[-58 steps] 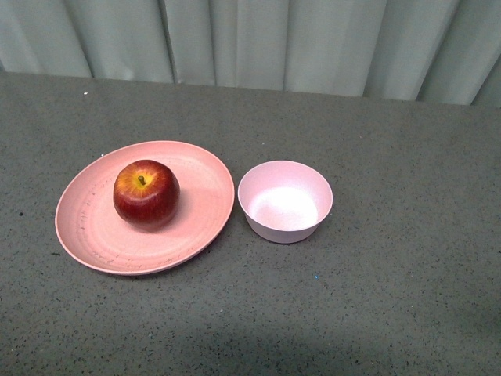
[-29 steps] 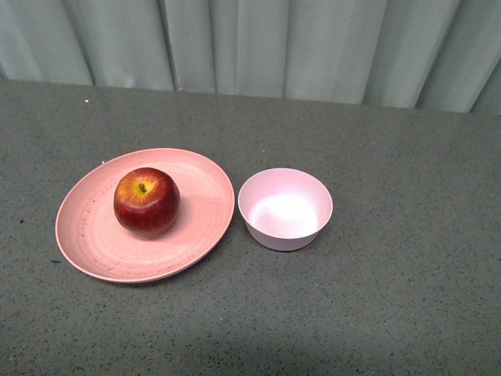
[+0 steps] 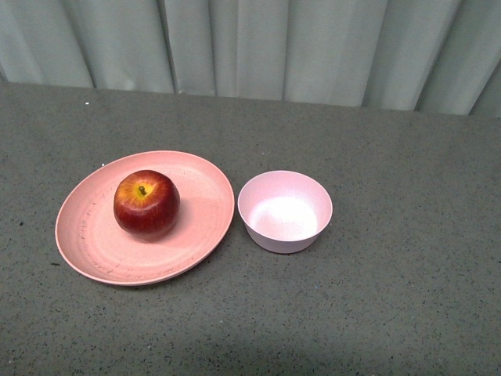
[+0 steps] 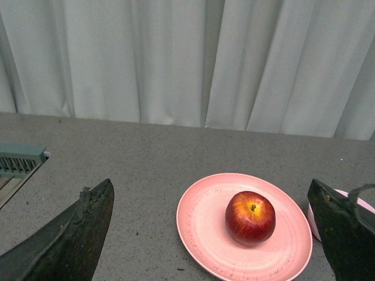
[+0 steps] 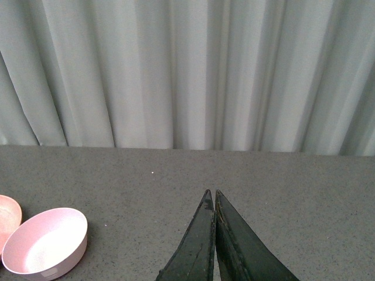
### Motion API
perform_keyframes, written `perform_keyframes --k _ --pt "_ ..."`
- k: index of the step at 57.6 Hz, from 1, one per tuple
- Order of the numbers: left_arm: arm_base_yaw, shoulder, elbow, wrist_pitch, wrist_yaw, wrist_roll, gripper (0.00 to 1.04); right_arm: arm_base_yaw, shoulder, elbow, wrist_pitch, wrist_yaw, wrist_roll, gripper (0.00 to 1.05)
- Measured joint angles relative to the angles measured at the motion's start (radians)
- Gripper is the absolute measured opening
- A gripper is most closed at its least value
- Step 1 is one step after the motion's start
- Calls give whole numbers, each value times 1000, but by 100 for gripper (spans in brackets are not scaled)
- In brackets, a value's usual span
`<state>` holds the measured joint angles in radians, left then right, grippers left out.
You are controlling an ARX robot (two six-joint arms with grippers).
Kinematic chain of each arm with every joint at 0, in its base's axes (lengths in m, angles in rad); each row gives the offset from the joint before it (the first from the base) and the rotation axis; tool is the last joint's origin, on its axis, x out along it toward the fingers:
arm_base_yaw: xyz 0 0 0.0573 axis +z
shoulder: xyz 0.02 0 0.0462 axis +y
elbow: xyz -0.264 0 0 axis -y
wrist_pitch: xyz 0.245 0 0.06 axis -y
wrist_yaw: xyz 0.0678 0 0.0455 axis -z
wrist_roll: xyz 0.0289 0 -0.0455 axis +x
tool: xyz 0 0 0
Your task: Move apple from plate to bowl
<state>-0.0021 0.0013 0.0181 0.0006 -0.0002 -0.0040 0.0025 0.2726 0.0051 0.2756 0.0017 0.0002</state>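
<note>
On the grey speckled surface [image 3: 391, 274], the apple [image 3: 146, 204] sits on the plate [image 3: 86, 235], near its middle and a little toward 12 o'clock, stem upward. The bowl [image 3: 282, 239] stands at 3 o'clock from the plate, just beside its rim, and it is empty. So nothing of the task is done: the apple must be grasped, lifted, carried toward 3 o'clock and lowered into the bowl. The front view shows no arm. The left gripper [image 4: 211, 186] is spread wide, holds nothing, and faces the apple from well apart. The right gripper [image 5: 212, 196] has its fingers pressed together, also empty. I judge the left arm better placed for the grasp.
</note>
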Motion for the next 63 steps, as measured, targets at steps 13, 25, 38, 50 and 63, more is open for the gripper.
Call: perform_keyframes --k 13,25,38,50,63 --pt "0 0 0 0 0 0 98 0 -75 0 -74 0 0 1" --pt "0 0 0 0 0 0 98 0 -229 1 -263 -3 0 1" --pt "0 0 0 0 0 0 98 0 -267 1 -274 -3 -1 6" --pt "0 0 0 0 0 0 98 0 -268 1 -274 -3 -1 40" --pt "0 0 0 0 0 0 98 0 -268 1 -274 -3 -1 81"
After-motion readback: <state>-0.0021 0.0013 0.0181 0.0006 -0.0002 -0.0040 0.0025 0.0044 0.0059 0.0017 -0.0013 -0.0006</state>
